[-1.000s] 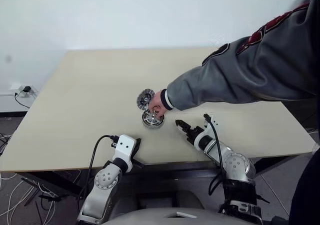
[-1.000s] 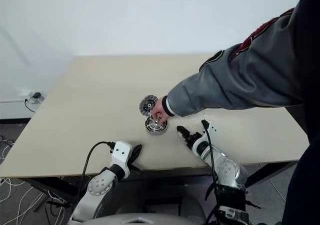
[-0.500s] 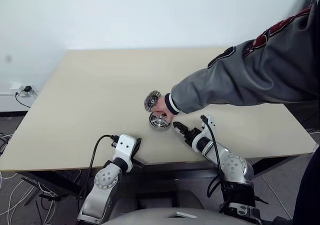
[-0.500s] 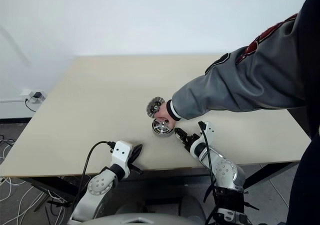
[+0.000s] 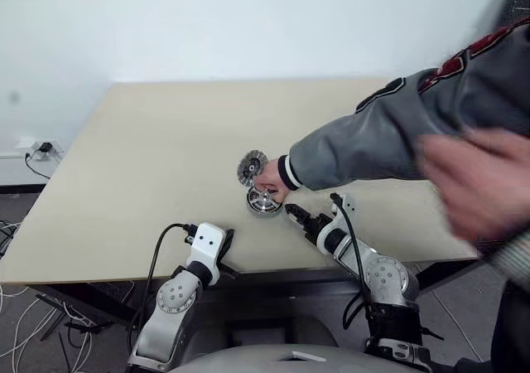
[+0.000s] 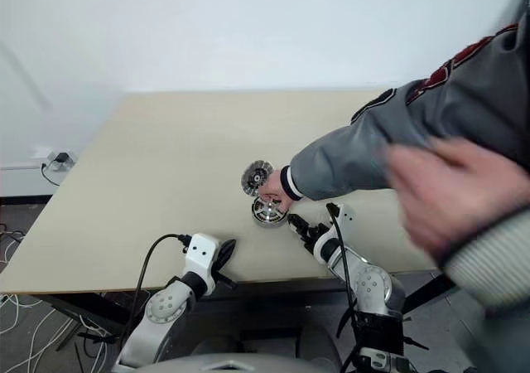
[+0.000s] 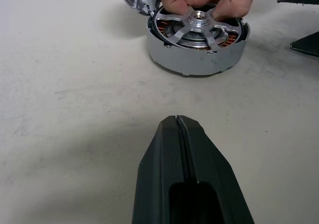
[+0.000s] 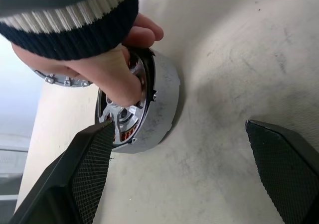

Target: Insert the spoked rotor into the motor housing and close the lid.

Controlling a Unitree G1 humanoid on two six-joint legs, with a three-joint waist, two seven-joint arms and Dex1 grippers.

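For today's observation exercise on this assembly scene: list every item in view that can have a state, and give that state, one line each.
Motor housing: upright on the table, open, copper windings showing.
Spoked rotor: sitting in the housing's mouth, a person's fingers on it.
Lid: off the housing, tilted up on edge just behind it.
Person's hand: on the rotor and housing.
Left end effector: shut, holding nothing.
Right end effector: open, holding nothing, beside the housing.

Bright, even light with soft shadows; the person's near hand (image 6: 451,195) is motion-blurred
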